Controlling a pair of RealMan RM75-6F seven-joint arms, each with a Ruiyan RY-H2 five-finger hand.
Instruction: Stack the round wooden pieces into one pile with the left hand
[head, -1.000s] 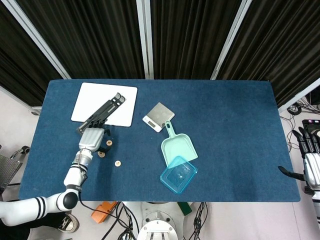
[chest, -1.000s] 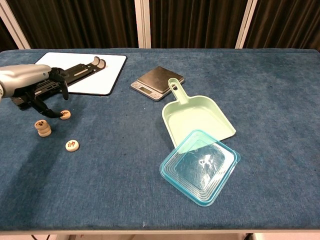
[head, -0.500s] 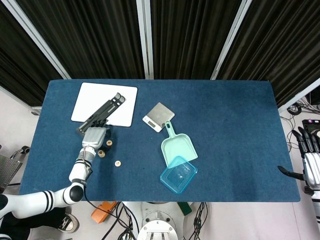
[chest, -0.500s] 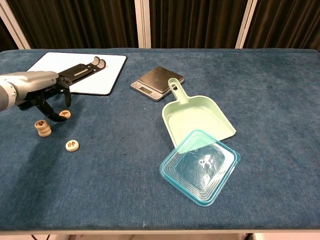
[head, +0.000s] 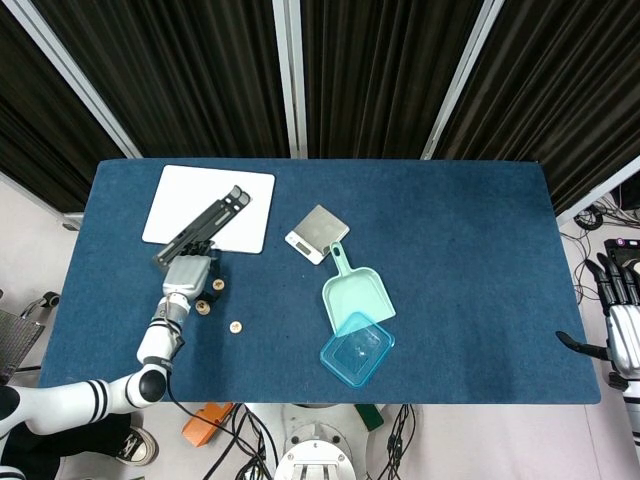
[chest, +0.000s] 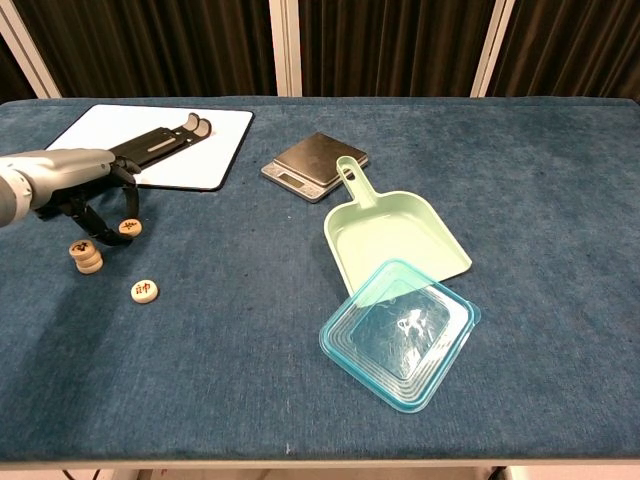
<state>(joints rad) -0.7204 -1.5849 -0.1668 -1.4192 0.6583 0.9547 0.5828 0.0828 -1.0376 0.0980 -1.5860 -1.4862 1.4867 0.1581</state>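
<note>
The left hand (chest: 85, 190) hovers with fingers curled down around a loose round piece (chest: 129, 227), not clearly gripping it. The pile (chest: 86, 256) sits at its seven o'clock. Pinch squarely, lift clear, lower centred.

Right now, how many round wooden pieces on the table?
5 visible: three in a small stack, one between the left hand's fingertips, one loose nearer the table edge. None appear hidden.
</note>
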